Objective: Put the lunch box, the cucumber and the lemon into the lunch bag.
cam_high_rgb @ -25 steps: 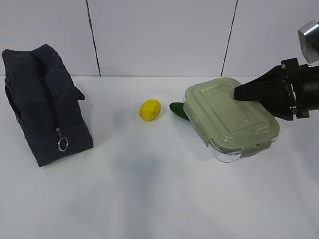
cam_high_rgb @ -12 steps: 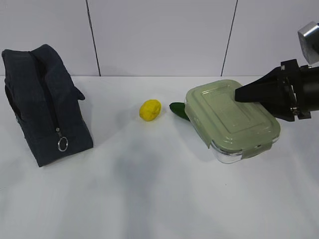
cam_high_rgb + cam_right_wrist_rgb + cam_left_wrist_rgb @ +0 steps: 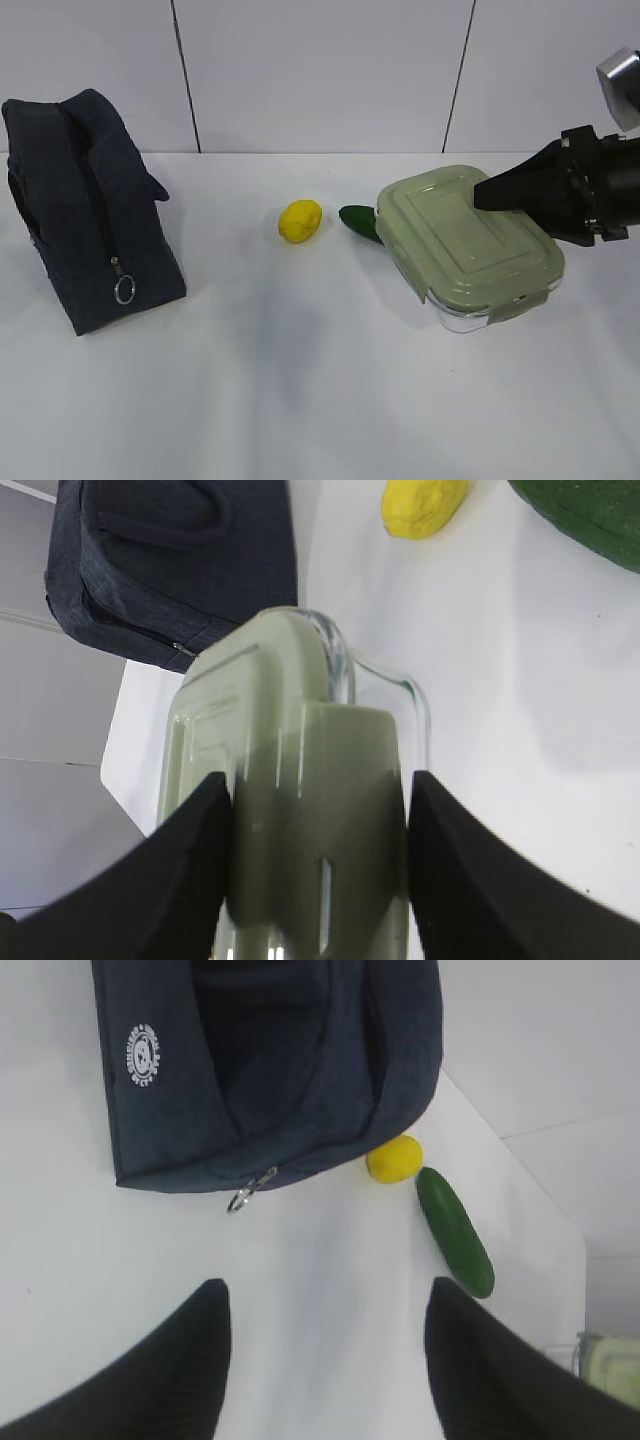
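Note:
The lunch box (image 3: pixel 470 240) with its sage-green lid is on the right, and my right gripper (image 3: pixel 480 195) is shut on its right end; both black fingers press its sides (image 3: pixel 300 780). Behind its left corner lies the dark green cucumber (image 3: pixel 358 220), with the yellow lemon (image 3: pixel 300 220) just to its left. The navy lunch bag (image 3: pixel 90 210) stands at far left, its ring pull (image 3: pixel 125 290) at the front end. In the left wrist view my left gripper (image 3: pixel 328 1295) hovers open over bare table, short of the lunch bag (image 3: pixel 270 1060), lemon (image 3: pixel 393 1158) and cucumber (image 3: pixel 455 1232).
White tabletop (image 3: pixel 300 380) stretches between the bag and the lunch box. A white panelled wall (image 3: pixel 320 70) closes off the back. The left arm is out of the exterior view.
The lunch box has shifted a little to the right, held in my right gripper. More of the cucumber's tip now shows. Bag and lemon have not moved.

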Available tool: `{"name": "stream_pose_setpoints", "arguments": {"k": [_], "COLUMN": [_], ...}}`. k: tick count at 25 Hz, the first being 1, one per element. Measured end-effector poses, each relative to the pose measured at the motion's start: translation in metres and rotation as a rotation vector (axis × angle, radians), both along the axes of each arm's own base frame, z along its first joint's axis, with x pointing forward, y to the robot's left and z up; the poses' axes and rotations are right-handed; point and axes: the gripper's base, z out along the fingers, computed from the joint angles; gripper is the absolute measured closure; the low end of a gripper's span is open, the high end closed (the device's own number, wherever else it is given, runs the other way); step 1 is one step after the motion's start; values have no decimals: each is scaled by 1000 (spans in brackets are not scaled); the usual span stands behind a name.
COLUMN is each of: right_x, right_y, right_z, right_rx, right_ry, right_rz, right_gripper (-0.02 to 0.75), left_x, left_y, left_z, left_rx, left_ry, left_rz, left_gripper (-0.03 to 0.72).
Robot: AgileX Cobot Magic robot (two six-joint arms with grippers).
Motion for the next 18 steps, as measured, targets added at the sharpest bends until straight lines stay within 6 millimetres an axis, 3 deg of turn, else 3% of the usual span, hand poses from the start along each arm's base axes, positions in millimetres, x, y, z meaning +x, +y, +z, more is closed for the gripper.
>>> {"name": "stream_pose_setpoints", "arguments": {"k": [3,10,18], "right_x": [0,1,1], "right_y": [0,-1,-1], "right_z": [0,0,-1], "right_rx": [-1,-8,-20], "right_ry": [0,-3,-15], "right_rz": [-2,-6,-3], "right_gripper": [328,328,328], "left_x": [26,93,157], "left_y": [2,6,9], "left_z": [2,30,23], "left_rx": [-17,5,9], "left_ry": [30,23,79], "left_rz": [29,36,43], "left_gripper": [253,253,253]}}
